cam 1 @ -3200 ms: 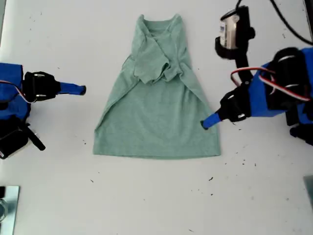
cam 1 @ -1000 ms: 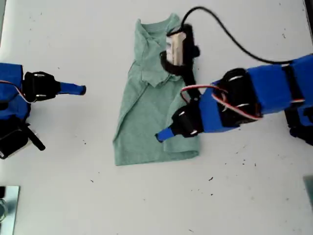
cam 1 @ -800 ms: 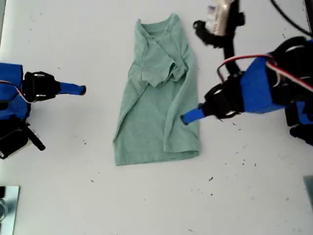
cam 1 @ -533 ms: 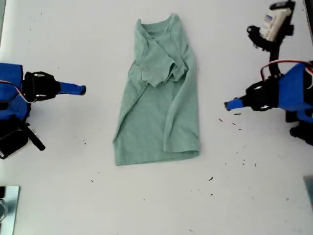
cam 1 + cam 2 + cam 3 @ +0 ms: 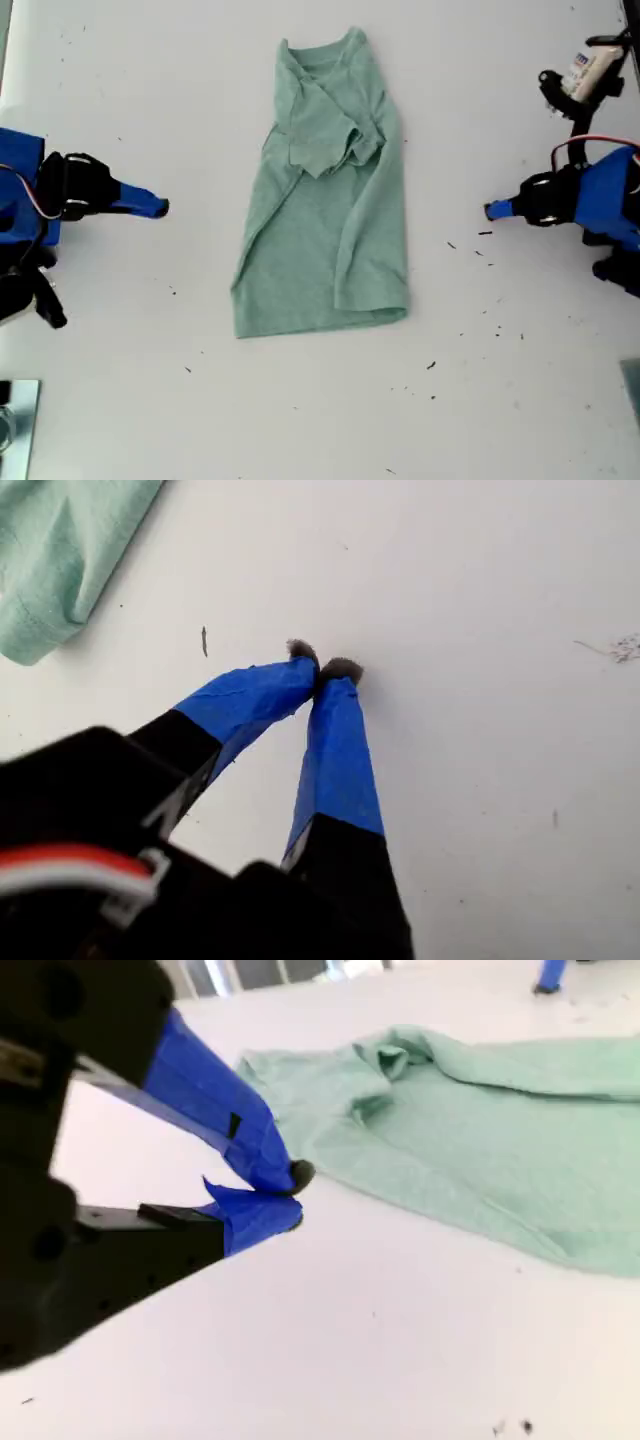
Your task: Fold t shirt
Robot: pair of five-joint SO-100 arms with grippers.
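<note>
The pale green t shirt (image 5: 320,220) lies flat on the white table (image 5: 300,420), neck toward the exterior view's top, its sleeves and only the long side at the exterior view's right folded well inward. My first gripper (image 5: 490,210) hovers off the shirt toward the exterior view's right, shut and empty. In its wrist view the blue-taped tips (image 5: 320,668) touch over bare table, with only a hem corner of the t shirt (image 5: 55,550) showing. My second gripper (image 5: 162,207) is at the exterior view's left, shut and empty (image 5: 295,1195), pointing at the t shirt (image 5: 480,1130) a short way off.
Dark specks (image 5: 480,240) dot the table between the shirt and my first gripper. A metal object (image 5: 15,420) sits at the exterior view's bottom left corner. The first arm's blue tip (image 5: 548,975) shows far beyond the shirt in the second wrist view.
My first gripper carried the shirt's side at the exterior view's right over the middle, let go and pulled back to the right. My second gripper dropped slightly lower in the view.
</note>
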